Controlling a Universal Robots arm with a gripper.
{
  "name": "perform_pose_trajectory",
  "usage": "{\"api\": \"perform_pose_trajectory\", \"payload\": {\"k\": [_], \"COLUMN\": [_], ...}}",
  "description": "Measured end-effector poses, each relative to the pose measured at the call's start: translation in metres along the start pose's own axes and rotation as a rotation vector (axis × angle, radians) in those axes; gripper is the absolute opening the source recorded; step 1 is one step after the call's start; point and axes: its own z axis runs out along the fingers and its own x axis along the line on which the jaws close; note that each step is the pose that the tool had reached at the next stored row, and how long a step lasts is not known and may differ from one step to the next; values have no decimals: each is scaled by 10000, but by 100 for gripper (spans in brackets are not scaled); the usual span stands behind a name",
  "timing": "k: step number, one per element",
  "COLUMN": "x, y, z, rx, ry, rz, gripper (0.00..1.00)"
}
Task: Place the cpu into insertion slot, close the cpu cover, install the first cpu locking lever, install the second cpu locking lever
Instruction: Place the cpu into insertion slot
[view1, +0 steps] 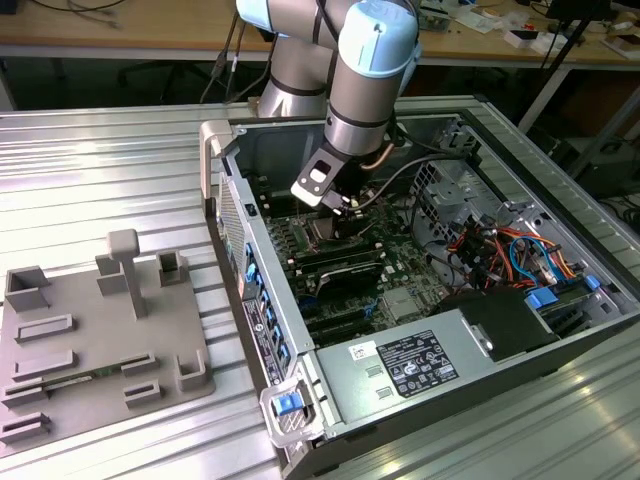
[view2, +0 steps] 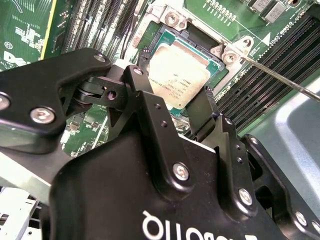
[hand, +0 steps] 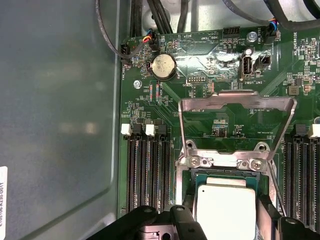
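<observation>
Gripper (view2: 170, 89) (hand: 227, 221) (view1: 340, 205) is down inside the open computer case (view1: 262, 330), black jaws drawn in on two opposite edges of the chip (view2: 177, 75) (hand: 225, 200), pinching it. Chip: small flat square, dull silver top with faint print, thin green border. It lies flat in the socket (hand: 180, 185), inside the silver rim. Cover (hand: 235, 100) stands raised on its hinge edge, so the socket is uncovered. A thin metal lever (view2: 280, 75) slants away from one socket corner. Tight quarters: long black memory slots (hand: 147, 170) flank the socket on both sides. Beyond the cover sit a coin battery (hand: 163, 66) and black cables (hand: 150, 15); past the slots, the grey case wall (hand: 60, 125). Exterior view: power supply (view1: 420, 365) toward the right; a grey fixture tray (view1: 90, 330) on the ribbed table (view1: 100, 170) at the left, well apart.
</observation>
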Motion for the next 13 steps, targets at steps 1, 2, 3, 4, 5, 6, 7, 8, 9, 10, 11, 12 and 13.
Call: {"api": "perform_pose_trajectory", "payload": {"k": [1, 2, 3, 4, 5, 6, 7, 8, 9, 10, 11, 12, 13], "x": [0, 0, 0, 0, 0, 0, 0, 0, -1, 0, 0, 0, 0], "y": [0, 0, 0, 0, 0, 0, 2, 5, 8, 13, 18, 18, 18], "z": [0, 0, 1, 1, 1, 1, 1, 1, 1, 1, 2, 2, 3], "rx": [0, 0, 0, 0, 0, 0, 2, 3, 2, 1, 0, 0, -1], "ry": [0, 0, 0, 0, 0, 0, 0, 1, 0, -1, 1, 0, 1], "rz": [0, 0, 0, 0, 0, 0, 0, -1, 0, 0, 0, 1, 2], "gripper": [55, 55, 55, 55, 55, 55, 55, 55, 55, 55, 55, 55, 55]}}
